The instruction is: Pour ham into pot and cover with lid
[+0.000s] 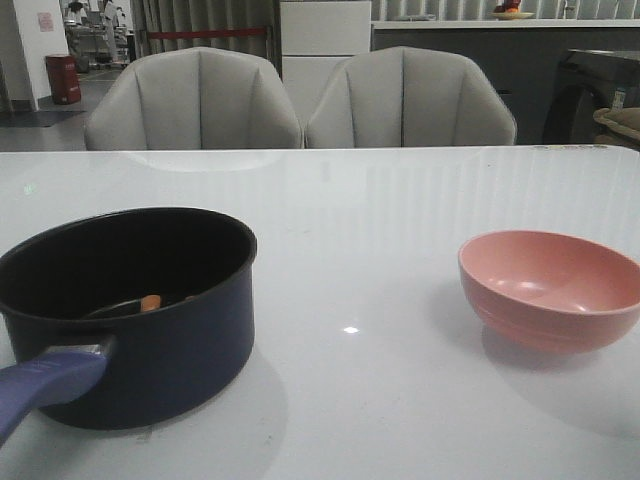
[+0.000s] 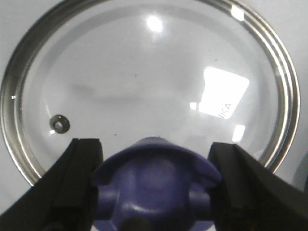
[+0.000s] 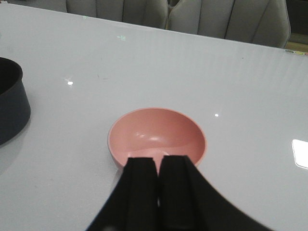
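The pot (image 1: 185,350) stands at the front left of the table, its purple-blue handle (image 1: 45,380) pointing toward me. An orange-pink ham chunk (image 1: 150,302) shows on its black bottom. The pot's edge also shows in the right wrist view (image 3: 9,108). The lid (image 2: 144,82) fills the left wrist view and lies flat over the white surface. My left gripper (image 2: 156,159) has its fingers against both sides of the blue-purple knob (image 2: 156,178). My right gripper (image 3: 159,161) is shut and empty, high above the table and well back from the pink bowl (image 3: 156,132). Neither gripper nor the lid shows in the front view.
The empty pink bowl (image 1: 550,285) stands at the right of the white table (image 1: 350,230). Two grey chairs (image 1: 195,100) stand behind the table's far edge.
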Action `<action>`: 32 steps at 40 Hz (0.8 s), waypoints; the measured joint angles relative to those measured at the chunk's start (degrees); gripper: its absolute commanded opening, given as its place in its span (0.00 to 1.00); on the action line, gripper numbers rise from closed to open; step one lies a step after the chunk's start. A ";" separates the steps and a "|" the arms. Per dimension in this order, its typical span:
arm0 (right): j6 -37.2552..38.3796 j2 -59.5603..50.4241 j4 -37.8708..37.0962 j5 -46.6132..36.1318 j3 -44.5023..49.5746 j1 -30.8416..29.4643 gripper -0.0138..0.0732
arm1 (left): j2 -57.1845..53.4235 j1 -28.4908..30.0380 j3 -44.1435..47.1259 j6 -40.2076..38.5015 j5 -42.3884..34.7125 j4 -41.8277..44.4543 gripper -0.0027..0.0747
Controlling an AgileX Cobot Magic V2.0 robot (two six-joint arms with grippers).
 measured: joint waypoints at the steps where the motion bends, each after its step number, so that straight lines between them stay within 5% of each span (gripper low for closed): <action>1: 0.00 0.00 0.00 0.00 0.00 0.00 0.33 | -0.28 0.00 -0.28 0.00 0.00 0.00 0.21; 18: 0.00 0.00 0.00 0.00 0.00 0.00 0.33 | -6.88 -1.55 -7.08 4.47 2.74 0.21 0.21; 32: 0.00 0.00 0.00 0.00 0.00 0.00 0.33 | -13.11 -15.94 -12.77 6.26 4.01 -0.65 0.21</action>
